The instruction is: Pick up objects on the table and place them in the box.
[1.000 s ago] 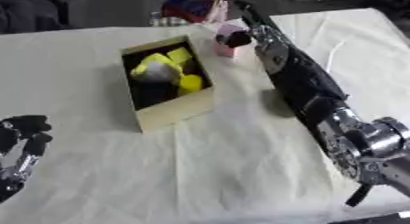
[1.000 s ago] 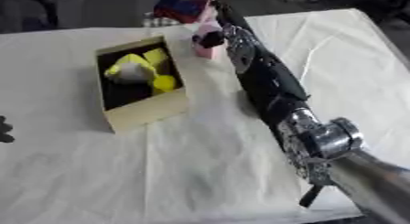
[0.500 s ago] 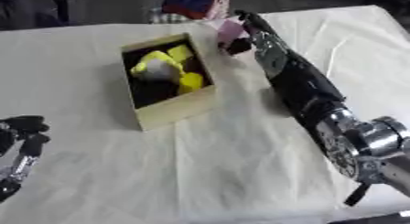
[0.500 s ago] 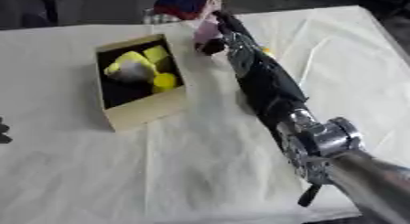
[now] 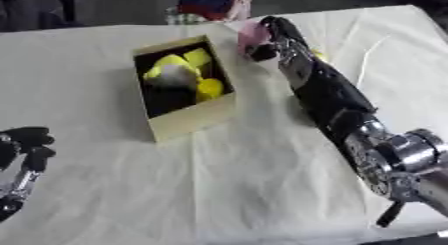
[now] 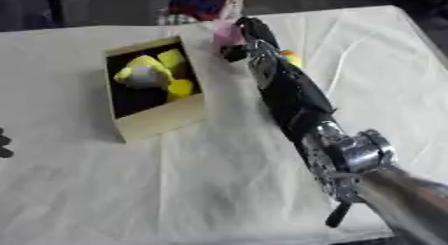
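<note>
1. Idle hand. My left hand (image 5: 24,154) hovers at the lower left edge of the left eye view, above the white-covered tabletop (image 5: 262,189), well apart from the work. Its dark fingers are curled inward and hold nothing.

2. Receptacle. The box (image 5: 188,120) is an open cardboard carton with a dark interior, lying left of centre. It already contains yellow objects (image 5: 177,75), one with a pale patch. I cannot identify them further.

3. Step in hand. I judge the current step to be the grasp of one object for the box. My right hand (image 5: 273,36) is extended along the arm to the far side of the tabletop, just beyond the box's far right corner. Its fingers are closing around a pink object (image 5: 251,35), which sits at the fingertips. Whether the object is clear of the cloth cannot be determined from either view.

4. Remaining items. A small yellow-orange object (image 6: 291,58) lies just beside the right forearm, on its right. Red and blue items (image 5: 208,1) sit at the far edge. Their nature is unclear.

5. Next move. The hand must travel left and toward me until the pink object is above the box opening, clear of the near wall, before the fingers release.
</note>
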Tool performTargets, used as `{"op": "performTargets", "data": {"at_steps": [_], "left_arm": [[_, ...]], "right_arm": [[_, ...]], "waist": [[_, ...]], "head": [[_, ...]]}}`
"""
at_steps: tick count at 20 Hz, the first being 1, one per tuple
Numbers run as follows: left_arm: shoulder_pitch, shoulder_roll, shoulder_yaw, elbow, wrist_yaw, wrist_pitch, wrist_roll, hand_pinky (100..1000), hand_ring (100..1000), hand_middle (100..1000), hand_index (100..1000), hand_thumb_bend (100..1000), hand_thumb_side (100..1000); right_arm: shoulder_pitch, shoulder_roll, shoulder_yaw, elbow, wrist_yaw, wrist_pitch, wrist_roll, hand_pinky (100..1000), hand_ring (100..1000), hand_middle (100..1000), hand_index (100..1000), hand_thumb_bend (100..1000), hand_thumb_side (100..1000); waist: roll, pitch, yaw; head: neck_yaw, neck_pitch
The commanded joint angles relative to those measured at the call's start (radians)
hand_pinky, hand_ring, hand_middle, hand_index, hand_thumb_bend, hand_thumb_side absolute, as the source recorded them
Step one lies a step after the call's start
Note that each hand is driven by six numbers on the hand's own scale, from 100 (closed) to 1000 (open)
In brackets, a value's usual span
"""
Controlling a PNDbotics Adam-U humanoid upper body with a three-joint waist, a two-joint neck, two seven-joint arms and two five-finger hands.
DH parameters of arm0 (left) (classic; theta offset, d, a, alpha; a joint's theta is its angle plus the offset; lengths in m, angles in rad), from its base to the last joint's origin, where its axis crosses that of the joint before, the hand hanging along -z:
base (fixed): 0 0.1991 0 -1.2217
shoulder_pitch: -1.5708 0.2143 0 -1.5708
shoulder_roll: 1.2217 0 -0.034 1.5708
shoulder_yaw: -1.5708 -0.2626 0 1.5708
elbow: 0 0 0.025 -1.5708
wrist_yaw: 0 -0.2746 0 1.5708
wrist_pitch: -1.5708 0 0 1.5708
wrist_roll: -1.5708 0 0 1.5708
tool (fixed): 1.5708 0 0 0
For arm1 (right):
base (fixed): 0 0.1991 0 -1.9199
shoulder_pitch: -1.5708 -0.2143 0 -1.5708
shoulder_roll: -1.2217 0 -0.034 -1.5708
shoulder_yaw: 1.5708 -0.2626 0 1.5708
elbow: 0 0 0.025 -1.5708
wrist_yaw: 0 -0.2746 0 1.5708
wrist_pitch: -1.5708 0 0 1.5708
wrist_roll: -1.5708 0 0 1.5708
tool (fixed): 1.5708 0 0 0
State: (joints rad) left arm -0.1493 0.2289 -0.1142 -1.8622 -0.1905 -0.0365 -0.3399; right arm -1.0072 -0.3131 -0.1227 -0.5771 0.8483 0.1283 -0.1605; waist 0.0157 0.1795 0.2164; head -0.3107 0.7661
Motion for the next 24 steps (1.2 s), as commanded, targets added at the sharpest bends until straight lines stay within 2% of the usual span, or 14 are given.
{"op": "performTargets", "data": {"at_steps": [1, 2, 3, 4, 9, 12, 15, 19, 24], "left_arm": [[-0.005, 0.011, 0.007, -0.024, -0.002, 0.004, 0.005, 864, 627, 643, 785, 214, 578], [-0.002, 0.011, 0.010, -0.024, -0.003, 0.005, 0.008, 865, 627, 643, 786, 214, 579], [0.001, 0.011, 0.013, -0.023, -0.003, 0.006, 0.011, 865, 627, 643, 786, 193, 594], [0.005, 0.011, 0.016, -0.021, -0.004, 0.007, 0.014, 865, 627, 642, 786, 213, 579], [0.018, 0.015, 0.044, -0.013, -0.011, 0.015, 0.040, 865, 625, 641, 785, 208, 573], [0.021, 0.019, 0.064, -0.007, -0.020, 0.020, 0.062, 864, 623, 638, 783, 211, 567], [0.024, 0.023, 0.080, -0.004, -0.027, 0.025, 0.083, 862, 621, 635, 782, 214, 564], [0.028, 0.020, 0.089, -0.002, -0.031, 0.028, 0.097, 862, 620, 619, 782, 219, 563], [0.031, 0.015, 0.090, -0.002, -0.032, 0.029, 0.099, 862, 620, 612, 781, 223, 563]], "right_arm": [[-0.029, -0.030, 0.009, -0.078, -0.013, -0.024, -0.034, 814, 657, 503, 853, 327, 170], [-0.031, -0.037, 0.016, -0.104, -0.029, -0.039, -0.025, 813, 654, 504, 853, 328, 172], [-0.033, -0.045, 0.026, -0.135, -0.048, -0.057, -0.011, 812, 649, 502, 850, 313, 335], [-0.032, -0.053, 0.038, -0.168, -0.067, -0.075, 0.007, 812, 649, 502, 850, 324, 178], [0.016, -0.105, 0.139, -0.378, -0.220, -0.173, 0.171, 813, 643, 511, 853, 315, 197], [0.062, -0.132, 0.217, -0.495, -0.329, -0.211, 0.282, 821, 657, 524, 866, 314, 204], [0.104, -0.136, 0.289, -0.579, -0.401, -0.230, 0.388, 823, 666, 531, 871, 305, 205], [0.126, -0.094, 0.359, -0.604, -0.401, -0.242, 0.489, 829, 688, 547, 881, 287, 201], [0.132, -0.020, 0.399, -0.525, -0.335, -0.277, 0.534, 834, 704, 577, 896, 293, 210]], "waist": [[-0.012, -0.007, -0.005], [-0.015, -0.009, -0.009], [-0.018, -0.011, -0.015], [-0.020, -0.014, -0.020], [-0.033, -0.034, -0.057], [-0.041, -0.046, -0.078], [-0.048, -0.055, -0.094], [-0.050, -0.063, -0.105], [-0.046, -0.063, -0.100]], "head": [[0.005, 0.004], [0.009, 0.004], [0.014, 0.004], [0.020, 0.004], [0.055, 0.004], [0.075, 0.004], [0.098, 0.004], [0.111, 0.004], [0.104, 0.004]]}}
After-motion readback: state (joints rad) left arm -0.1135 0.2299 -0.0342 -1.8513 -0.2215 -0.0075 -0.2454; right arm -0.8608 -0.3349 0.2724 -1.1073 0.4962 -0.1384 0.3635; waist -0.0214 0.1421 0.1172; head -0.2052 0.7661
